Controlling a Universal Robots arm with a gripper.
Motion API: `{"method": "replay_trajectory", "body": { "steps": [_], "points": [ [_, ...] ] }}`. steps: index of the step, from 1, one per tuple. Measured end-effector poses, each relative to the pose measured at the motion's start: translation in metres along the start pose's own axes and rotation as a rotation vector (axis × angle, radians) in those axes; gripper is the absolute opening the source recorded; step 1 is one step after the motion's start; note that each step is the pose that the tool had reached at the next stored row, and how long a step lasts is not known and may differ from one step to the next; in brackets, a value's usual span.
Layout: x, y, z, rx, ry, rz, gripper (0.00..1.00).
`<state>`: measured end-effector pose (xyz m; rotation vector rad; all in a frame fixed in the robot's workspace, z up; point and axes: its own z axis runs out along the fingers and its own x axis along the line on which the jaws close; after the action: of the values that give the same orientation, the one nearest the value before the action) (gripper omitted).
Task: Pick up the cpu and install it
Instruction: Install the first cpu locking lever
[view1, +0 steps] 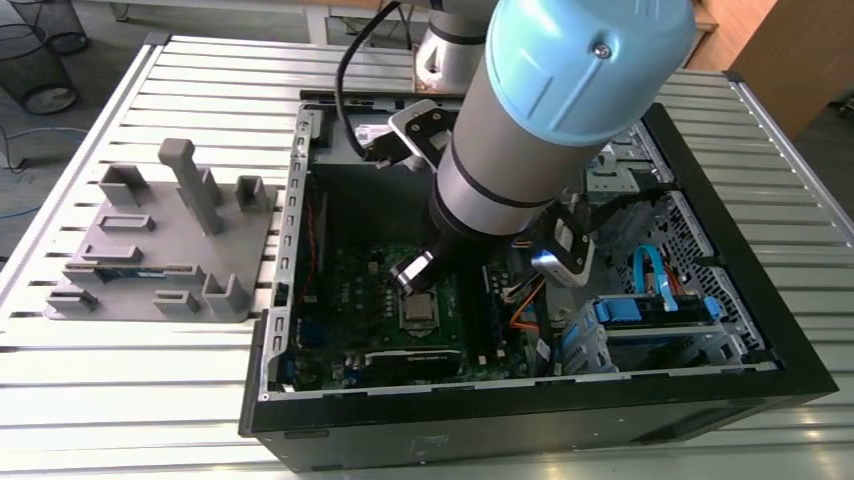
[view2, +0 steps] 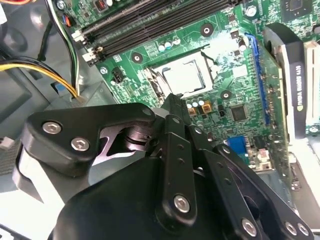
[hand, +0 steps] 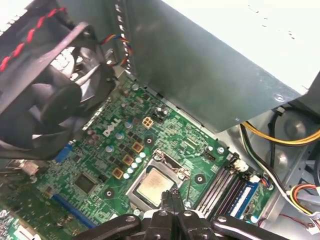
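Observation:
The cpu (view1: 419, 306) is a small silver square lying flat inside the motherboard socket (view1: 419, 322), in the middle of the open computer case. In both wrist views the cpu (view2: 183, 77) (hand: 153, 184) sits within the socket frame (view2: 159, 86) (hand: 169, 161). My gripper (view1: 412, 274) hangs just above the socket's edge, with its black fingers pressed together and nothing between them. The joined fingertips (view2: 174, 99) (hand: 173, 194) point down beside the chip, slightly apart from it.
A grey tray (view1: 147, 250) with upright holders stands on the slatted table at the exterior view's left. The black case wall (view1: 534, 410) rings the board. A black fan (hand: 45, 95), memory slots (view2: 135, 25), a graphics card (view2: 295, 85) and loose cables (hand: 280, 137) crowd the socket.

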<state>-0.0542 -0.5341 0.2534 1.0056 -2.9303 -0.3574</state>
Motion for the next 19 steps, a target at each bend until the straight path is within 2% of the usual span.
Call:
{"method": "replay_trajectory", "body": {
  "steps": [11,14,19],
  "points": [
    [-0.0066,0.001,0.0062,0.0041,-0.0144,0.066,0.11],
    [-0.0087,0.0033,0.0074,0.0068,-0.0142,0.072,0.11],
    [-0.0089,0.0036,0.0075,0.0086,-0.0129,0.072,0.11]
  ]
}}
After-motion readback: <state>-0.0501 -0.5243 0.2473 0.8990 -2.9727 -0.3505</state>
